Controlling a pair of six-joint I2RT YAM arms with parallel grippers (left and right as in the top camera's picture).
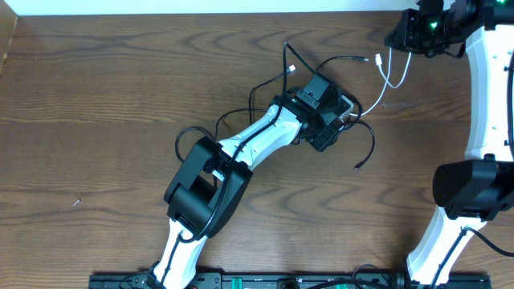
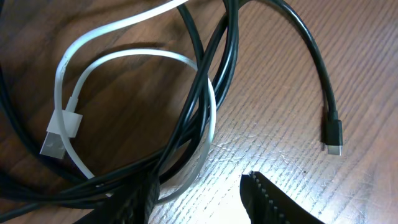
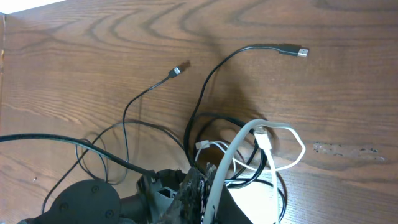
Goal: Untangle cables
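The black cable [image 1: 371, 144] lies in loops at the table's middle, tangled with the white cable [image 1: 385, 87]. My left gripper [image 1: 337, 120] is low over the tangle. In the left wrist view its jaws [image 2: 199, 199] are open. The black cable's strands [image 2: 227, 62] cross its left finger and the white cable [image 2: 124, 59] runs between the fingers. My right gripper [image 1: 405, 40] is raised at the far right. In the right wrist view it [image 3: 208, 186] is shut on the white cable [image 3: 289, 134], lifting it from the black loops [image 3: 211, 74].
The black cable's plug ends lie free on the wood: one [image 3: 292, 50] far from the tangle, one [image 3: 175, 71] to its left, one [image 2: 333, 134] near my left jaws. One of the white cable's plugs hangs just right of the far black one. The left arm [image 1: 241, 148] crosses the table diagonally.
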